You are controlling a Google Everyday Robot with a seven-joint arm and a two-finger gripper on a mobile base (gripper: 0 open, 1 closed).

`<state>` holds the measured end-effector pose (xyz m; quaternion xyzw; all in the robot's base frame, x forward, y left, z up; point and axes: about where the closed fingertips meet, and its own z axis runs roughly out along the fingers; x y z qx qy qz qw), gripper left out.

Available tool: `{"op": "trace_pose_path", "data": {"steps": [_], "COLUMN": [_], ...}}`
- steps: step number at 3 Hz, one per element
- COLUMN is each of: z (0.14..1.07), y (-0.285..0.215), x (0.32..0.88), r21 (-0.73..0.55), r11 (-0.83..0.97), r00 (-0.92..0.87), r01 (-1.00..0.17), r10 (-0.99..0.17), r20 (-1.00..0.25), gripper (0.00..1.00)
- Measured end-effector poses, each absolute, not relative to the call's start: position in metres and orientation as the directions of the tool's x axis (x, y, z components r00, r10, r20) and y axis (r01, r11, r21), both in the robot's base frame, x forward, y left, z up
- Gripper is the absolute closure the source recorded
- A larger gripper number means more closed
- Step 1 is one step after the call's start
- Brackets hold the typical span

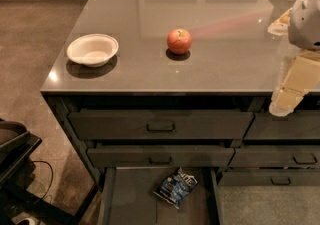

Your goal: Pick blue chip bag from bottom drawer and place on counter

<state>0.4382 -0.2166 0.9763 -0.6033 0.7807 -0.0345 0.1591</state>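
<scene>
The blue chip bag (175, 187) lies crinkled on the flat floor of the open bottom drawer (130, 199), towards its right side. The counter (215, 64) is a glossy grey-brown slab above the drawer cabinet. My gripper (283, 105) is at the right edge of the view, a pale cream part hanging in front of the counter's front edge. It is well above and to the right of the bag and touches nothing that I can see.
A red-orange apple (179, 41) and a white bowl (92, 50) stand on the counter. Two closed handled drawers (160, 126) sit above the open one, with more drawers to the right (282, 164). Dark equipment with a cable (17, 169) stands on the floor at left.
</scene>
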Motion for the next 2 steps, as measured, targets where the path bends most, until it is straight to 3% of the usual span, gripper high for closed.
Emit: {"op": "trace_pose_path", "data": {"steps": [2], "z": [0.9728], "y": [-0.2181], "x": [0.4351], "r21": [-0.276], "r11": [0.290], "r00": [-0.234], "r01": [-0.916], "r10": [-0.947], "r20": [-0.218], "gripper": [0.00]}}
